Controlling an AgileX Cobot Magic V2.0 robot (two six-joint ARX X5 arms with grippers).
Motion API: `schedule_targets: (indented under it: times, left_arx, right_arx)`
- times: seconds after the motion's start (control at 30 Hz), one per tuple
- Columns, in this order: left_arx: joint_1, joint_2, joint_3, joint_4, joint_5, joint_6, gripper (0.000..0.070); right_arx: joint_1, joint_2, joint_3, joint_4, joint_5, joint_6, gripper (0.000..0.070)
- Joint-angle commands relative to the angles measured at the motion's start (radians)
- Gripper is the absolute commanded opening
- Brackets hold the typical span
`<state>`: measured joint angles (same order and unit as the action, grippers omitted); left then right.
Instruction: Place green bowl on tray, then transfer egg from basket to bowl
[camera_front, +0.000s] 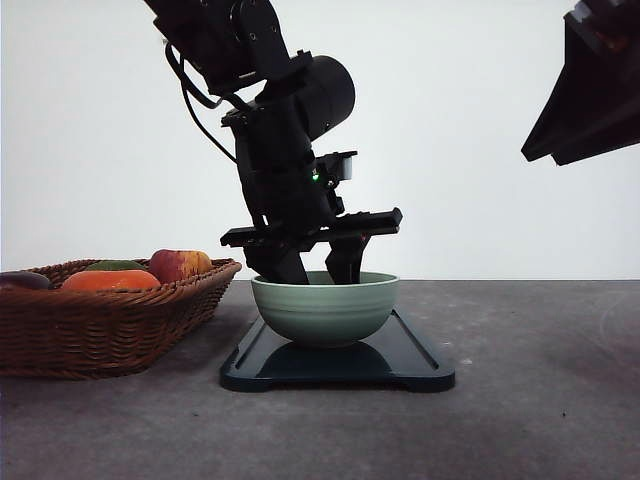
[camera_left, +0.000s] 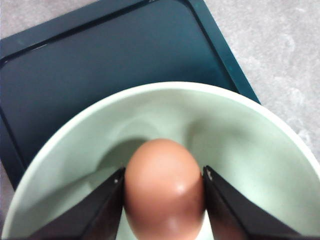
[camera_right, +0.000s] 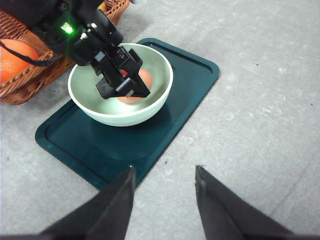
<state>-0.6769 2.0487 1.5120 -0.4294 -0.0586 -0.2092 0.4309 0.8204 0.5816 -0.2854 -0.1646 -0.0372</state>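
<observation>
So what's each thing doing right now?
green bowl: upright on the tray, egg inside
tray: flat on the table, holding the bowl
egg: pinched by the left hand, down in the bowl
left hand: shut on the egg
right hand: open, holding nothing
basket: upright beside the tray, fruit inside

The left gripper (camera_right: 131, 87) reaches down into the green bowl (camera_right: 120, 83), its fingers closed around the egg (camera_right: 142, 80). The bowl sits on the tray (camera_right: 190, 95), toward the end nearer the basket (camera_right: 20, 80), where an orange fruit (camera_right: 15, 57) lies. The right gripper (camera_right: 165, 197) hangs above the table (camera_right: 260, 125), jaws apart.
</observation>
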Motion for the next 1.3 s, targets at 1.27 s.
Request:
schedule_targets:
  times: [1.27]
  left_arx:
    - [-0.022,-0.738,-0.531,-0.004,-0.039,-0.013,0.0431]
  right_arx:
    - [0.005,0.006,0.008,0.002,-0.004,0.003,0.0237]
